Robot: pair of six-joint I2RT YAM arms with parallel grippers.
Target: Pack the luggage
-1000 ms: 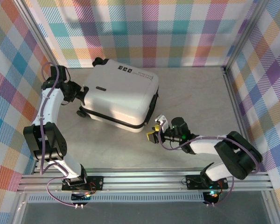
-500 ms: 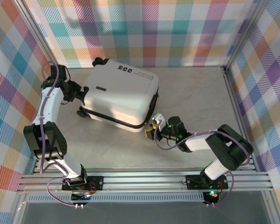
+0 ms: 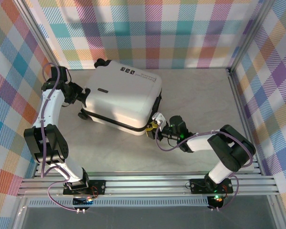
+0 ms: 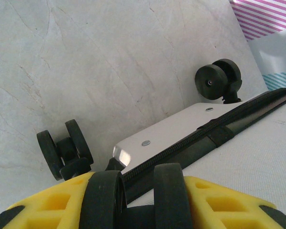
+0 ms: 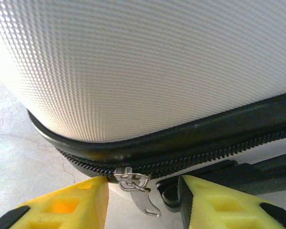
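Note:
The white hard-shell luggage [image 3: 121, 98] lies closed and flat at the back left of the table. My left gripper [image 3: 84, 98] is at its left end, and its yellow fingers [image 4: 219, 202] are shut on a black double wheel [image 4: 136, 195] of the case. Two other wheels [image 4: 64, 148] [image 4: 218, 79] stand free. My right gripper [image 3: 152, 126] is at the front right corner of the luggage [image 5: 148, 62], under the black zipper band [image 5: 195, 143]. It is open, and the metal zipper pull [image 5: 143, 193] hangs between its fingertips [image 5: 76, 202], touching neither.
Checked walls and aluminium posts [image 3: 236, 90] close in the table on three sides. A metal rail [image 3: 148, 183] runs along the near edge by the arm bases. Bare tabletop [image 3: 200, 95] stretches to the right of the luggage.
My right gripper has moved left up to the luggage's front right corner, and its jaws have narrowed around the zipper pull. The left arm and the luggage have not moved.

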